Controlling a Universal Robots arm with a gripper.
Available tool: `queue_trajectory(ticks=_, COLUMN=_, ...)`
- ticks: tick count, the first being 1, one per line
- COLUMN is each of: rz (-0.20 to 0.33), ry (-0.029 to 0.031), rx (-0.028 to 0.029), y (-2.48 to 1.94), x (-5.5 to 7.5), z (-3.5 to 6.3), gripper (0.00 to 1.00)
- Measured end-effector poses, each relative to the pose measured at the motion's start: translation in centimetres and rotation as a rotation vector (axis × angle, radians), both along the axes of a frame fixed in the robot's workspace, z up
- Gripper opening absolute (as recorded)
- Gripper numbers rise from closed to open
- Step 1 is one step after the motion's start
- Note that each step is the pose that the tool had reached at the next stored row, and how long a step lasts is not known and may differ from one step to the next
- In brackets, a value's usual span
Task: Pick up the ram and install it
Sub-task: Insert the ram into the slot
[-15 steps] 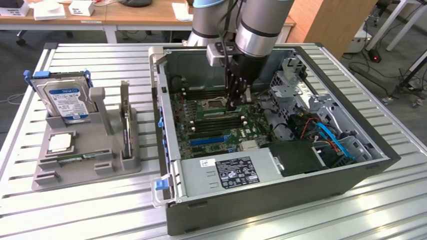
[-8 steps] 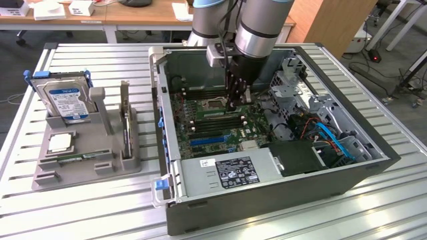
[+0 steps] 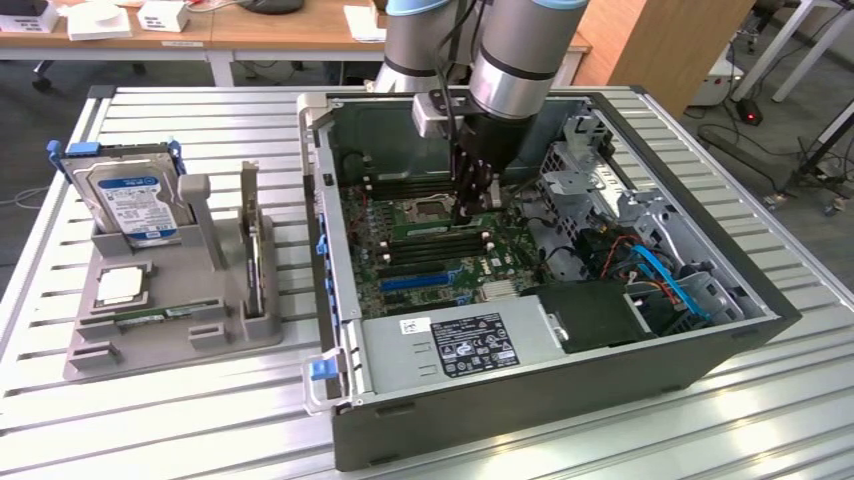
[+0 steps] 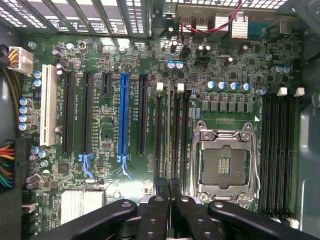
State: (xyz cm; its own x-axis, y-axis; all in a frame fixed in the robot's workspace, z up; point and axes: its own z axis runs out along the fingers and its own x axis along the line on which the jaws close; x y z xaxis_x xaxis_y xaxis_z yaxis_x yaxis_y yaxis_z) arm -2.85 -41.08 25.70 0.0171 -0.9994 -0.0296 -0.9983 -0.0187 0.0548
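**Gripper** (image 4: 168,184): fingers (image 4: 155,220) are matt black and smooth.
**Motherboard** (image 4: 107,135), beneath the gripper: glossy green board.
**Socket frame** (image 4: 225,132), beside the fingertips: bright polished metal.
**Slot** (image 4: 123,117), further off: glossy blue plastic.
**Case** (image 3: 534,400), around the gripper: matt dark grey sheet metal.
**Table** (image 3: 160,430), under the case: ribbed satin aluminium.
**Holder** (image 3: 147,345), well apart from the gripper: matt grey plastic.
**Drive** (image 3: 127,165), in the holder: shiny metal with a paper label (image 3: 138,210).

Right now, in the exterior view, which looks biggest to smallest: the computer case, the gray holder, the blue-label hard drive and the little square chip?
1. computer case
2. gray holder
3. hard drive
4. square chip
No two look alike in size, so the order is clear.
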Motion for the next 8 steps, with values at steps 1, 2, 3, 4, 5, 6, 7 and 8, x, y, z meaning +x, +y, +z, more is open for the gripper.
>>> queue_trajectory(ticks=1, rz=0.0, ry=0.0, rx=0.0001, y=0.0, x=0.0, z=0.0, gripper=0.11)
queue_trajectory(ticks=2, rz=0.0, ry=0.0, rx=0.0002, y=0.0, x=0.0, z=-0.01, gripper=0.11)
queue_trajectory(ticks=3, rz=0.0, ry=-0.0001, rx=0.0002, y=0.0, x=0.0, z=-0.01, gripper=0.11)
queue_trajectory(ticks=4, rz=0.0, ry=-0.0001, rx=0.0002, y=0.0, x=0.0, z=-0.01, gripper=0.11)
queue_trajectory(ticks=5, rz=-0.001, ry=-0.0001, rx=0.0004, y=0.0, x=0.0, z=-0.02, gripper=0.11)
queue_trajectory(ticks=6, rz=-0.002, ry=-0.0002, rx=0.0005, y=-0.03, x=-0.01, z=-0.02, gripper=0.11)
queue_trajectory(ticks=7, rz=-0.002, ry=-0.0001, rx=0.0004, y=-0.06, x=-0.01, z=-0.02, gripper=0.11)
queue_trajectory(ticks=8, rz=-0.002, ry=-0.0001, rx=0.0003, y=-0.1, x=0.0, z=-0.01, gripper=0.11)
